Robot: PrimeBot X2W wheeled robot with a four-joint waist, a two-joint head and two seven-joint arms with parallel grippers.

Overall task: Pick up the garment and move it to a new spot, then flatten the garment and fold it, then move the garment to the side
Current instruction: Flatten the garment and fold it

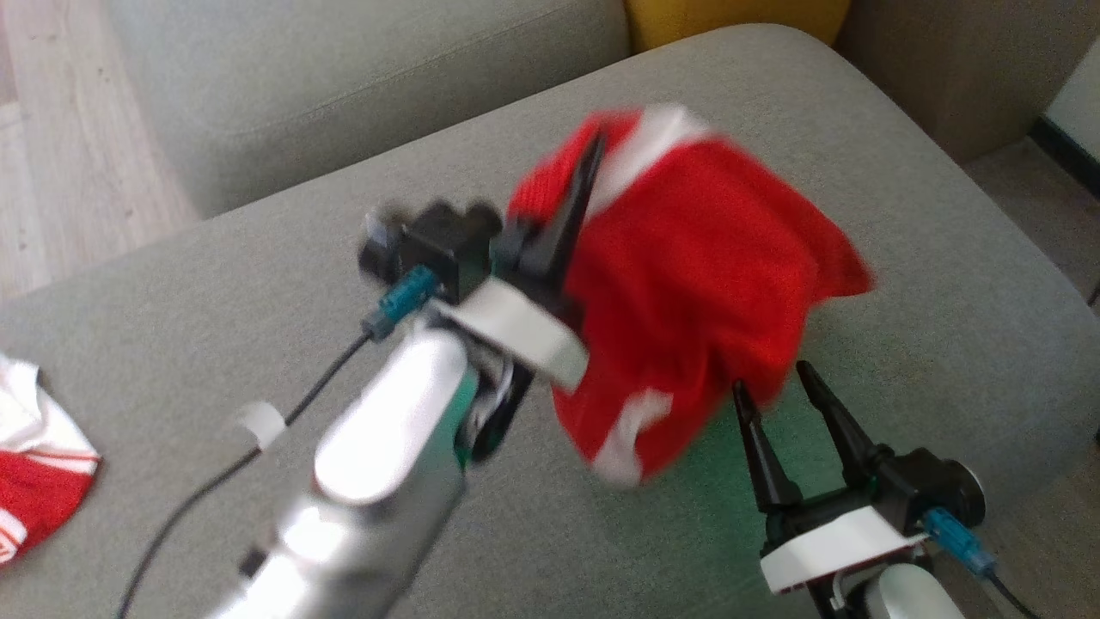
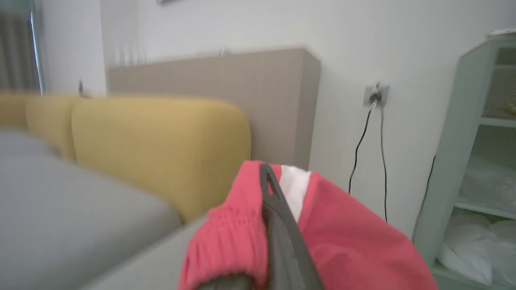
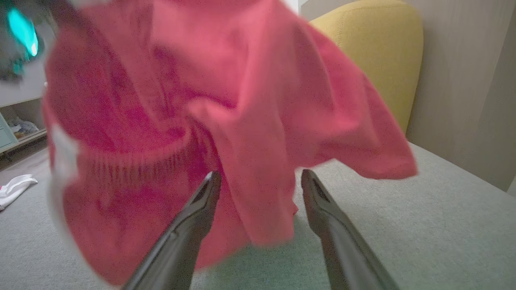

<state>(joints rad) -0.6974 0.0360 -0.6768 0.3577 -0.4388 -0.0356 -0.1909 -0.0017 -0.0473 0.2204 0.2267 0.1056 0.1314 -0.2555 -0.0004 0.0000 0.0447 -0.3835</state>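
Note:
A red garment (image 1: 687, 284) with white trim and an elastic waistband hangs in the air above the grey sofa seat (image 1: 215, 301), blurred by motion. My left gripper (image 1: 589, 163) is shut on its upper edge near the waistband; in the left wrist view the dark fingers (image 2: 278, 209) pinch the red cloth (image 2: 354, 245). My right gripper (image 1: 773, 378) stands open just below the garment's lower right part. From the right wrist, the hanging cloth (image 3: 225, 100) drapes between and behind the spread fingers (image 3: 201, 209), a fold dangling between them.
A second red and white garment (image 1: 34, 464) lies at the seat's left edge. A yellow cushion (image 1: 730, 17) and the sofa back (image 1: 344, 77) border the far side. Wooden floor (image 1: 51, 129) lies beyond at left. A shelf unit (image 2: 475, 161) stands by the wall.

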